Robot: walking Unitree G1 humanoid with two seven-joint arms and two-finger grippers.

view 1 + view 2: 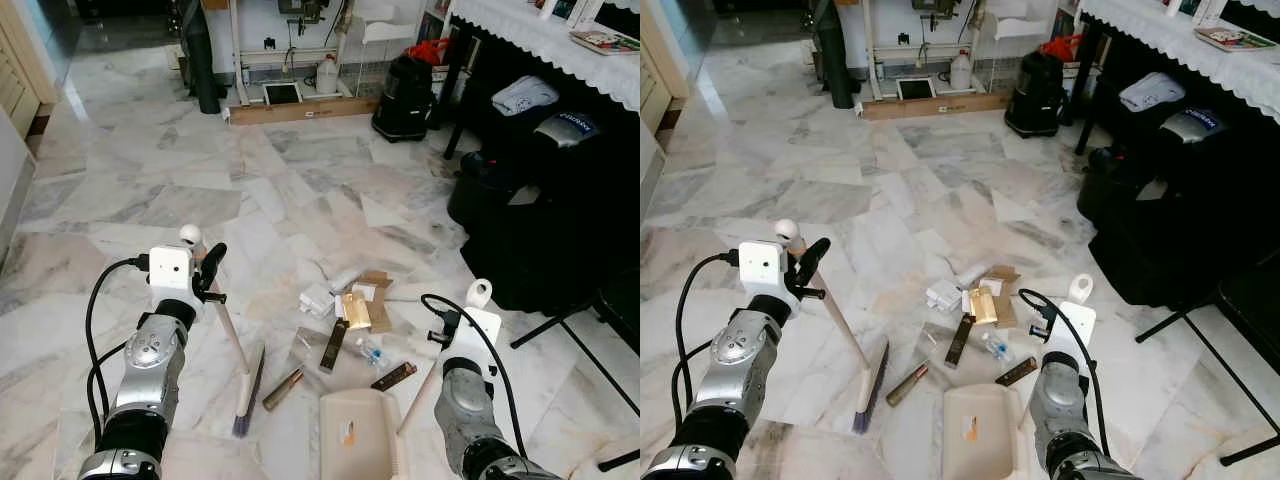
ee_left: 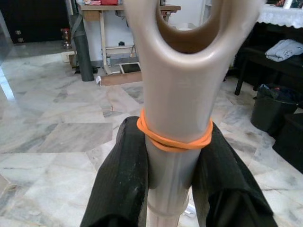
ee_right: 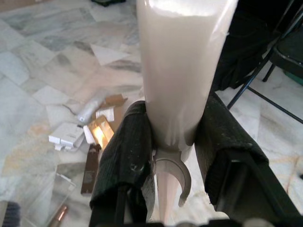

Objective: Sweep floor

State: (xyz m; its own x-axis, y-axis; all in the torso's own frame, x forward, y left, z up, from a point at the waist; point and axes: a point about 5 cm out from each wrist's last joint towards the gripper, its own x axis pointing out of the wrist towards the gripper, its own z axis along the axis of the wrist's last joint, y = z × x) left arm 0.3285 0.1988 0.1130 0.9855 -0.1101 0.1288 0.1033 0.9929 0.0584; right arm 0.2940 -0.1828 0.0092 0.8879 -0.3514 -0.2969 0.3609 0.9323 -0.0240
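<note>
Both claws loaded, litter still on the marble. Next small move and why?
Probably draw the broom with the left claw toward the dustpan, pushing the nearest stick-like piece to its mouth. The broom head rests on the floor just left of the litter pile, the right claw holds the dustpan handle, and the pan sits just in front of the scraps.

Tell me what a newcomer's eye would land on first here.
First, the litter pile of small boxes and wrappers on the marble floor just ahead of the robot. Flanking it, the left end effector grips a broom whose bristles rest on the floor, and the right end effector holds the handle of a beige dustpan.
</note>
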